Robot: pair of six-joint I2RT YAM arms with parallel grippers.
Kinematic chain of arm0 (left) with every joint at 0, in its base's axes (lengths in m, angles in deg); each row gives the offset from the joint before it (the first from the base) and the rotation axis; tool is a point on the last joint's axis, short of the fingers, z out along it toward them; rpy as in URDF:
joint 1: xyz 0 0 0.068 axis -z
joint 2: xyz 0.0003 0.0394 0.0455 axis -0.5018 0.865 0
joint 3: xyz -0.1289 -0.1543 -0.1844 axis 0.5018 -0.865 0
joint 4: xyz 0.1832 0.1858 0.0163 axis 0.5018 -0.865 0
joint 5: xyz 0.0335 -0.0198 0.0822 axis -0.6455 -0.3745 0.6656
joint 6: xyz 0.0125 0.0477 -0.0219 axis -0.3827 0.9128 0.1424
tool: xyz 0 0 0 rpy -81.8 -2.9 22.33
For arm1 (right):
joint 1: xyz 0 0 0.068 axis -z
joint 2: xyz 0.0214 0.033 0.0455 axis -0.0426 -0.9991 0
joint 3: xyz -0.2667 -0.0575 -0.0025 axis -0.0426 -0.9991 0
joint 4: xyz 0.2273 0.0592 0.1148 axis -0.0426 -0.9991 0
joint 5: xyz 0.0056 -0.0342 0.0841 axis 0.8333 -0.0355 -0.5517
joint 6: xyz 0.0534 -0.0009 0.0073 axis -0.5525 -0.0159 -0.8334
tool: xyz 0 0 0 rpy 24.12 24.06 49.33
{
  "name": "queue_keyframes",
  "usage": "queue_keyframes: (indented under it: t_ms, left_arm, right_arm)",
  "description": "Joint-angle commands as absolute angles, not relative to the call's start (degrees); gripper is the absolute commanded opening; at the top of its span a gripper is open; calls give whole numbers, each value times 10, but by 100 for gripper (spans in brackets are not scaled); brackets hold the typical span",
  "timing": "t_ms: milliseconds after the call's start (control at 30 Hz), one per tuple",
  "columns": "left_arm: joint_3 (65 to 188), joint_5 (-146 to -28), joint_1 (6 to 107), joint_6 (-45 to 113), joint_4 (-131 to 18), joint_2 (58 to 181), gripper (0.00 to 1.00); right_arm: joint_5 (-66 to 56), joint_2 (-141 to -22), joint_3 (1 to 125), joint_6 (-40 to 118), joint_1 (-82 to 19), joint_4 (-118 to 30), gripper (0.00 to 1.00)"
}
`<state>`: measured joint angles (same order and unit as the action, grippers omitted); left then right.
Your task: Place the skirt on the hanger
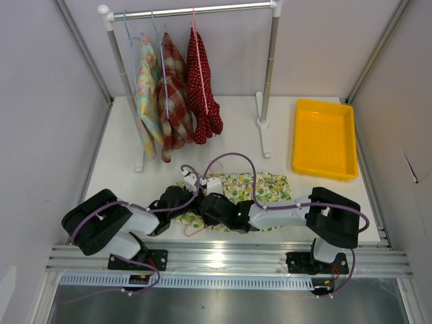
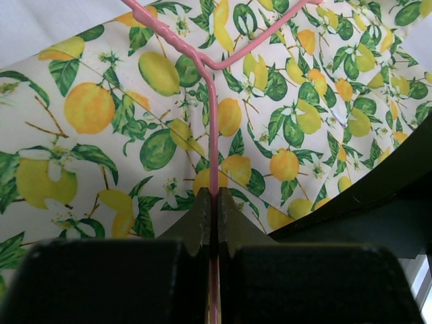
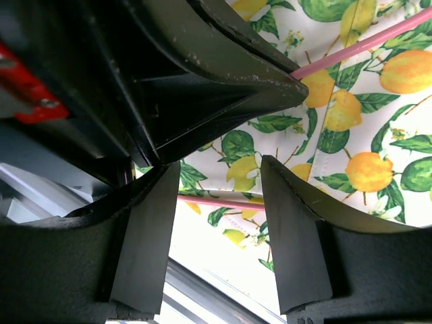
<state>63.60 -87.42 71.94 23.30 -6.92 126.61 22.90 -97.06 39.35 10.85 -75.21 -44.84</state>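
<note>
A white table [image 1: 229, 128] sits boxed in by pale grey walls [image 1: 40, 101] on the left, right and far sides. A white clothes rack [image 1: 196, 10] stands toward its far edge, a yellow tray [image 1: 326, 102] at the far right.

- The skirt [image 1: 270, 185] is white fabric printed with yellow lemons and green leaves. It lies spread flat on the table [image 1: 223, 128], near its front edge.
- The hanger [image 2: 213, 135] is thin pink wire. It lies on top of the skirt towards its left end, with a straight stem splitting into two arms.
</note>
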Motion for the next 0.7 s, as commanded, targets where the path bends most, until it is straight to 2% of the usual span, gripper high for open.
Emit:
queue_keyframes:
  t_ms: [0,367,667]
  left_arm:
    - [666,-859,716,238,-52,1267,0]
    - [674,-862,713,240,-64,1263,0]
    - [672,-860,712,240,-67,1261,0]
  right_arm:
    - [226,-984,415,108,-778,-406,57]
    - [246,-1006,416,98,-820,-406,56]
    - [263,-965,394,100,-829,-385,56]
